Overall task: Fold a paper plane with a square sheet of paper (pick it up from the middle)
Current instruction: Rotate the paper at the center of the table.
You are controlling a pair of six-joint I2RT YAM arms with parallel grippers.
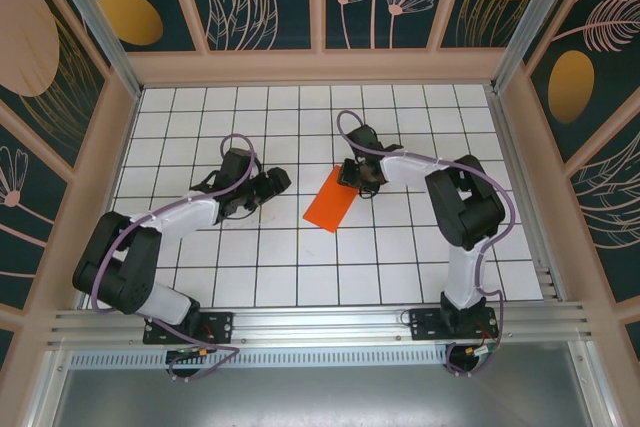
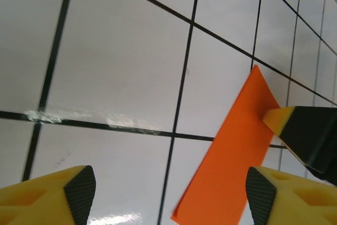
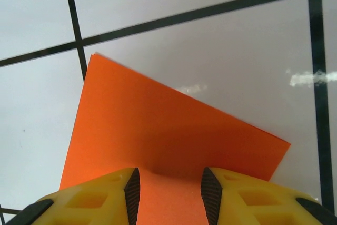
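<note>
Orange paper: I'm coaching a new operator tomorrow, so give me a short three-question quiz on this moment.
1. True or false: the left gripper is clamped on the orange paper.
2. Multiple choice: in the top view the paper looks like A) a full square, B) a narrow rectangle, C) a crumpled ball.
3. Short answer: which gripper is over one end of the paper?

Key: 1 false, its jaws are open and apart from the paper. 2 B. 3 the right gripper, jaws open.
</note>
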